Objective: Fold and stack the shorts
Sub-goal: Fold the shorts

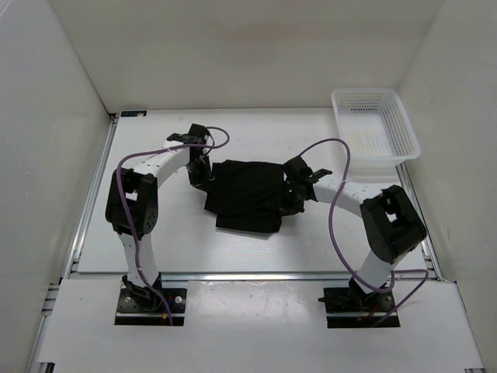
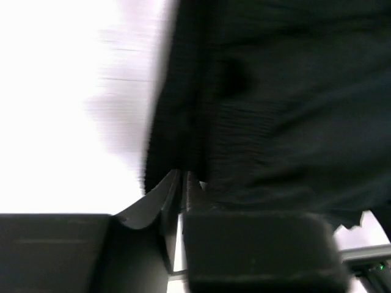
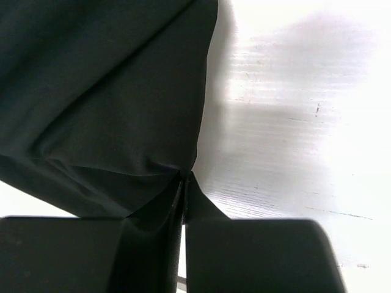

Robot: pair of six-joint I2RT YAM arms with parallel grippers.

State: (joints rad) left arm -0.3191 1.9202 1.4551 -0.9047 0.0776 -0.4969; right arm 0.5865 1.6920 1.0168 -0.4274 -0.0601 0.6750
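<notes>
The black shorts [image 1: 247,194] lie bunched and partly folded in the middle of the white table. My left gripper [image 1: 200,172] is at their left edge, jaws closed on a pinch of the ribbed fabric [image 2: 256,122]. My right gripper [image 1: 291,193] is at their right edge, jaws closed on a corner of the smooth cloth [image 3: 110,104], which puckers toward the fingertips. Both wrist views are close up and partly filled with black fabric.
A white mesh basket [image 1: 374,124] stands empty at the back right corner. White walls enclose the table on three sides. A metal rail [image 1: 248,274] runs along the near edge. Purple cables loop above both arms.
</notes>
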